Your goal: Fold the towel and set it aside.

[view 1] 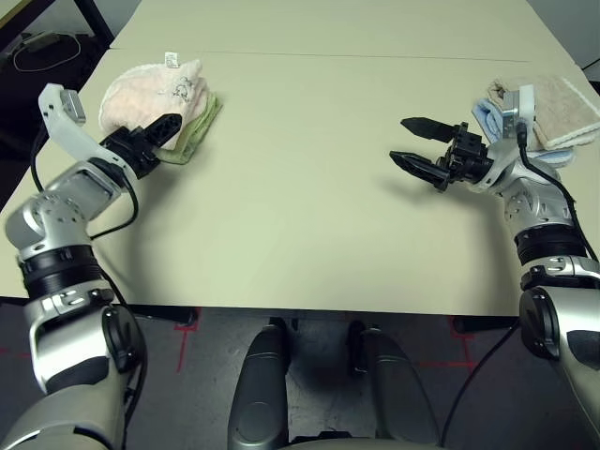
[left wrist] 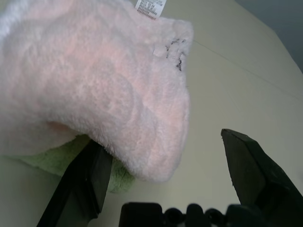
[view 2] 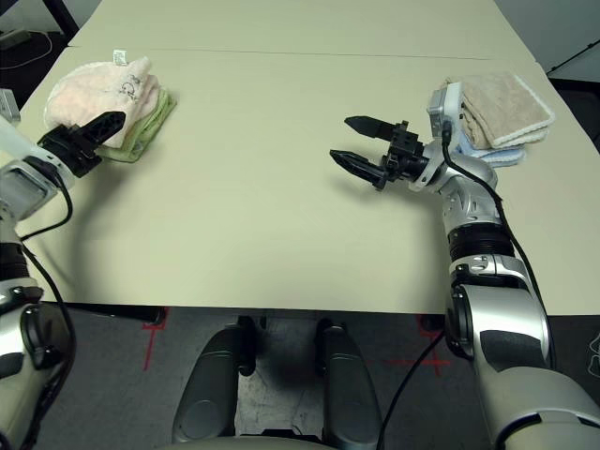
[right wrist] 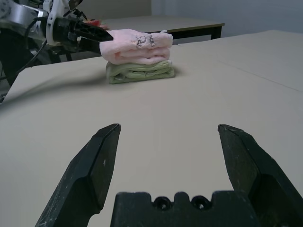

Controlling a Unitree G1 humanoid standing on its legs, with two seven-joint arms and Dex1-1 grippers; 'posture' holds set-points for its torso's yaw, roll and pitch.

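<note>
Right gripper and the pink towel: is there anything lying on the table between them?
No. Between the right gripper and the pink towel there is bare table, clearest in the right wrist view.

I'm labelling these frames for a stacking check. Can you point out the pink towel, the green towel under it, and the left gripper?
pink towel (right wrist: 135,46): right wrist view, its folded front side.
green towel (right wrist: 139,72): right wrist view, its front edge.
left gripper (view 1: 172,131): left eye view, between its open fingertips.
</note>
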